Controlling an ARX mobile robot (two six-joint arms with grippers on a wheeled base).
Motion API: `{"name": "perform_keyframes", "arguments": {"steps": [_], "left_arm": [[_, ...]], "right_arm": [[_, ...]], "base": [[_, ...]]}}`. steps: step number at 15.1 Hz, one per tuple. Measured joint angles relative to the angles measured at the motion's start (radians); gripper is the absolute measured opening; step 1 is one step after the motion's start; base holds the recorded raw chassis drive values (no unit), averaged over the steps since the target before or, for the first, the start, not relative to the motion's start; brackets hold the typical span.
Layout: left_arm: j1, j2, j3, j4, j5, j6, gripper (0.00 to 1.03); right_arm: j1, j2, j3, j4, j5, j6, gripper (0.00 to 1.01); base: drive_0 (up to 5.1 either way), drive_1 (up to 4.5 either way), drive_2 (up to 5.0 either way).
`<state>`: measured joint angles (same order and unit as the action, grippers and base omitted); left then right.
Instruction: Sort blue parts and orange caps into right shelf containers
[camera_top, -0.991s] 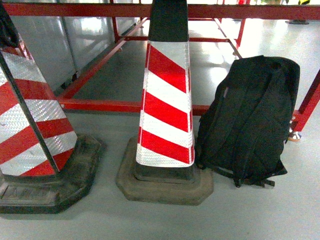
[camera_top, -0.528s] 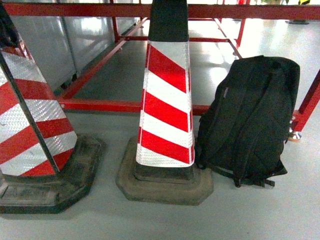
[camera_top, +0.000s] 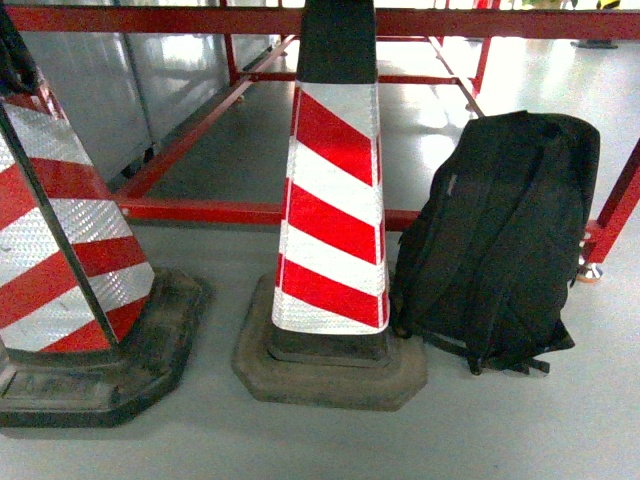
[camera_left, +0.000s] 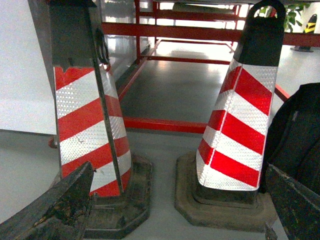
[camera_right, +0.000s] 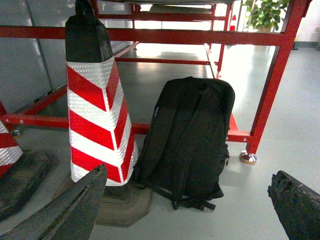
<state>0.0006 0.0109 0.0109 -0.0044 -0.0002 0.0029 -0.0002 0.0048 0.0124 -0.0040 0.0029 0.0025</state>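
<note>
No blue parts, orange caps, right shelf or right shelf containers are in any view. My left gripper (camera_left: 172, 212) hangs low over the grey floor, open, its two dark worn fingers (camera_left: 55, 207) far apart at the frame's bottom corners with nothing between them. My right gripper (camera_right: 182, 207) is open in the same way, one finger (camera_right: 67, 210) low on the left and the other low on the right, with bare floor between. Neither gripper shows in the head view.
Two red-and-white striped traffic cones (camera_top: 335, 200) (camera_top: 50, 235) stand on black bases right ahead. A black backpack (camera_top: 510, 240) leans beside the middle cone. Behind them runs a red-painted tube frame (camera_top: 200, 212), its foot (camera_right: 248, 157) on the floor. Grey panels (camera_top: 90, 80) stand at back left.
</note>
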Motion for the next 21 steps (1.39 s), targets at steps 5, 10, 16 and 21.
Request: {"name": "perform_keyframes", "arguments": {"steps": [5, 10, 16, 21], "left_arm": [[0.000, 0.000, 0.000, 0.000, 0.000, 0.000, 0.98], [0.000, 0.000, 0.000, 0.000, 0.000, 0.000, 0.98], [0.000, 0.000, 0.000, 0.000, 0.000, 0.000, 0.98], [0.000, 0.000, 0.000, 0.000, 0.000, 0.000, 0.98]], "right_arm": [[0.000, 0.000, 0.000, 0.000, 0.000, 0.000, 0.98], [0.000, 0.000, 0.000, 0.000, 0.000, 0.000, 0.98], [0.000, 0.000, 0.000, 0.000, 0.000, 0.000, 0.98], [0.000, 0.000, 0.000, 0.000, 0.000, 0.000, 0.98]], "base": [[0.0, 0.00, 0.0], [0.0, 0.00, 0.0], [0.0, 0.00, 0.0], [0.0, 0.00, 0.0]]}}
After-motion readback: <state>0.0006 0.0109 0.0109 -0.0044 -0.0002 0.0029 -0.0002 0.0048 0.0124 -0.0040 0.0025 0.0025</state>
